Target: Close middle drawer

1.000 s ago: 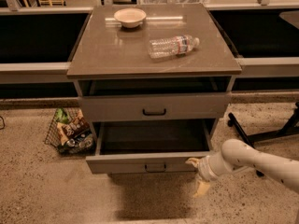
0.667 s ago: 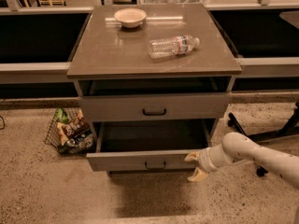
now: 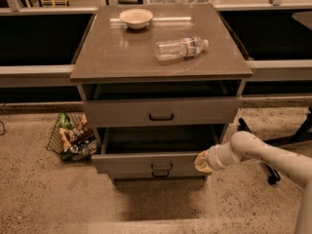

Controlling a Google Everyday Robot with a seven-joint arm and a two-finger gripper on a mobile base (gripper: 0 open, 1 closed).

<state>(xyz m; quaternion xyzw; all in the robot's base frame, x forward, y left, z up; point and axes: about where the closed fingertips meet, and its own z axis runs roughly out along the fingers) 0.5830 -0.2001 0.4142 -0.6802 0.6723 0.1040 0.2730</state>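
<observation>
The grey cabinet has three drawers. The top drawer stands slightly out. The middle drawer is pulled out below it, a shallow tray with a low front panel and a small black handle; its inside looks empty. The lowest drawer's handle shows just beneath. My gripper, on a white arm coming in from the right, is against the right end of the middle drawer's front panel.
A bowl and a lying plastic water bottle are on the cabinet top. A wire basket of snack packs sits on the floor at the left. Black chair legs are at the right, behind my arm.
My gripper has moved in toward the cabinet, to the right end of the middle drawer's front. The drawer front sits a little further in than before.
</observation>
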